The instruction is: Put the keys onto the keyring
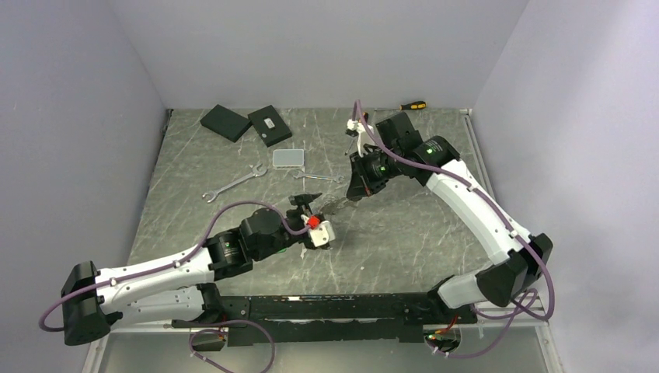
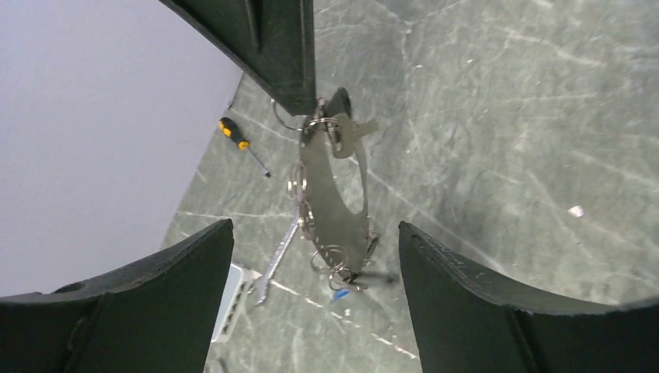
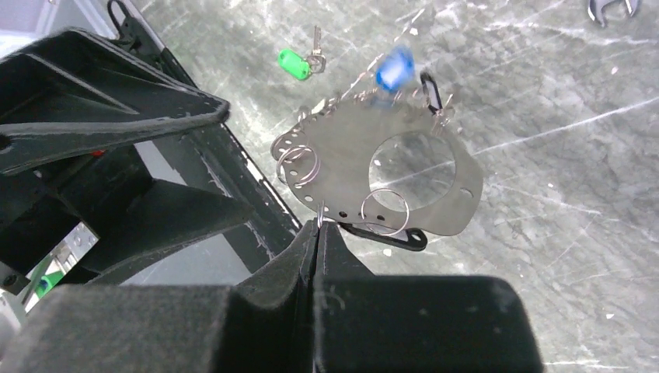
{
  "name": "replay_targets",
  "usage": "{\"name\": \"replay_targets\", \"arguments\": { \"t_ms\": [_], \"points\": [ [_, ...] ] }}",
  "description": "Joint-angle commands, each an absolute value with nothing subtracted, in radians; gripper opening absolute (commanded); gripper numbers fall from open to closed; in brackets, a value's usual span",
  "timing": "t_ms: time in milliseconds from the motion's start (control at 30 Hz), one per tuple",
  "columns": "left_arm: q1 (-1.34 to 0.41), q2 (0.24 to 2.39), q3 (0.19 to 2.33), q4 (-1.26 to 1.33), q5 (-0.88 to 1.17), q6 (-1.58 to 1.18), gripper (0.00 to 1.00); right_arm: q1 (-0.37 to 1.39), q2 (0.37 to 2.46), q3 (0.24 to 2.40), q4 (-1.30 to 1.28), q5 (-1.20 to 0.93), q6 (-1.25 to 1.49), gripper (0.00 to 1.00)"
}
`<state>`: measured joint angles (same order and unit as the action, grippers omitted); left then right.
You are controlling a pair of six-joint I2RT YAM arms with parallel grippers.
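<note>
The right gripper (image 3: 319, 231) clamps the rim of the keyring (image 3: 342, 148) — a plate edged with small rings, a blue-tagged key (image 3: 395, 68) at its far edge. The left gripper (image 2: 315, 233) faces it, fingers apart — a green-tagged key (image 3: 294, 62) lies on the table (image 3: 559, 233).

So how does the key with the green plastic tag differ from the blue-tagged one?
The green-tagged key lies on the table, apart from the flat holed metal plate; the blue-tagged key sits at that plate's edge. The green tag is sharp, the blue blurred. Both are plastic-tagged.
</note>
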<state>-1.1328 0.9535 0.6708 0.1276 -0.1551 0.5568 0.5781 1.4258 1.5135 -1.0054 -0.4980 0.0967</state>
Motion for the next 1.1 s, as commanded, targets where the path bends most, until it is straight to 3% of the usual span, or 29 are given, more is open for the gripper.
{"name": "replay_targets", "arguments": {
  "t_ms": [0, 400, 700, 900, 1067],
  "points": [
    [-1.117, 0.963, 0.732, 0.164, -0.081, 0.424, 0.83, 0.577, 1.342, 1.498, -0.892, -0.510, 0.095, 0.00],
    [-1.058, 0.995, 0.681, 0.346, -0.026, 0.329, 0.83, 0.576, 1.316, 1.454, -0.832, -0.568, 0.092, 0.00],
    [-1.049, 1.032, 0.704, 0.316, 0.081, 0.284, 0.82, 0.578, 1.315, 1.454, -0.793, -0.536, 0.104, 0.00],
    [-1.048, 1.067, 0.686, 0.380, 0.046, 0.238, 0.84, 0.578, 1.319, 1.460, -0.780, -0.509, 0.103, 0.00],
    [-1.048, 1.139, 0.678, 0.494, -0.074, 0.192, 0.76, 0.578, 1.322, 1.464, -0.785, -0.536, 0.102, 0.00]
  ]
}}
